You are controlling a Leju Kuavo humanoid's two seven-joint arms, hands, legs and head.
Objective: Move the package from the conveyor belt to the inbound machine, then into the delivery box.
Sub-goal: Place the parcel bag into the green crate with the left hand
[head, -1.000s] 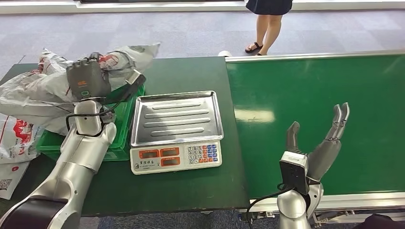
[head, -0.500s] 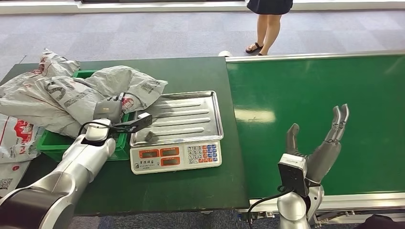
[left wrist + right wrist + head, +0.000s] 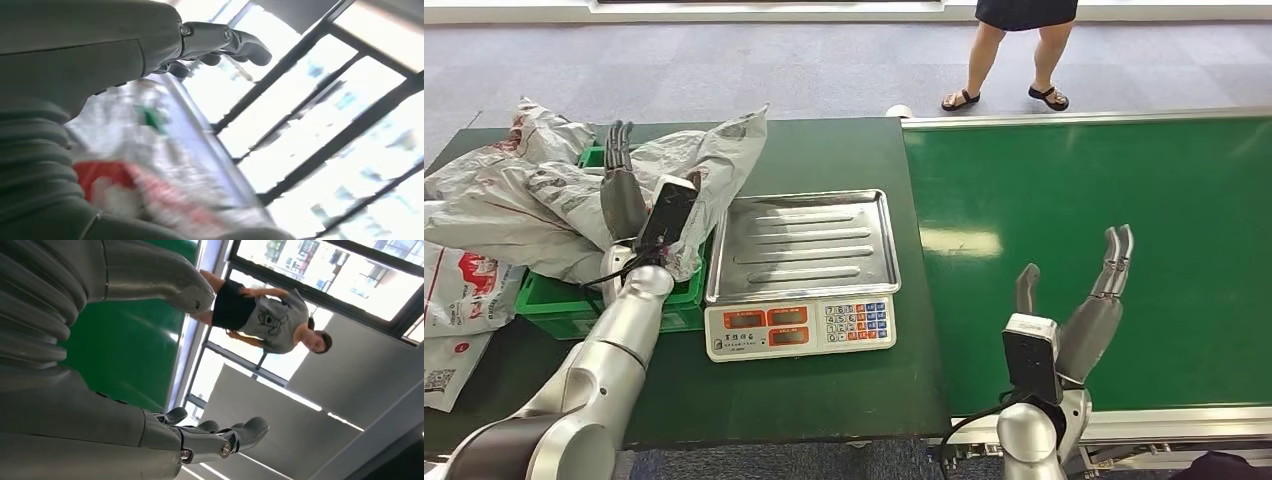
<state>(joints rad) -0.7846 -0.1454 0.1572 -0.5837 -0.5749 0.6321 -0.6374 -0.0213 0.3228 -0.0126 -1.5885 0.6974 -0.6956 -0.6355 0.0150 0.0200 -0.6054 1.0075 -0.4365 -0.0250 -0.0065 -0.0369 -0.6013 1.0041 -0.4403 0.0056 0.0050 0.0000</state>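
I see a dark green table [image 3: 824, 390] on the left, butted against the green conveyor belt [image 3: 1124, 180] on the right. On the table, near its middle, sits a weighing scale [image 3: 799, 265] with a steel tray and keypad. Left of it, touching, stands a green crate [image 3: 564, 305] heaped with grey packages [image 3: 514, 205]. More bags [image 3: 459, 285] lie at the table's left edge.

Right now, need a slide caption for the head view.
Left hand raised open over bagged parcels in the green bin; right hand open above the bare conveyor; scale empty.
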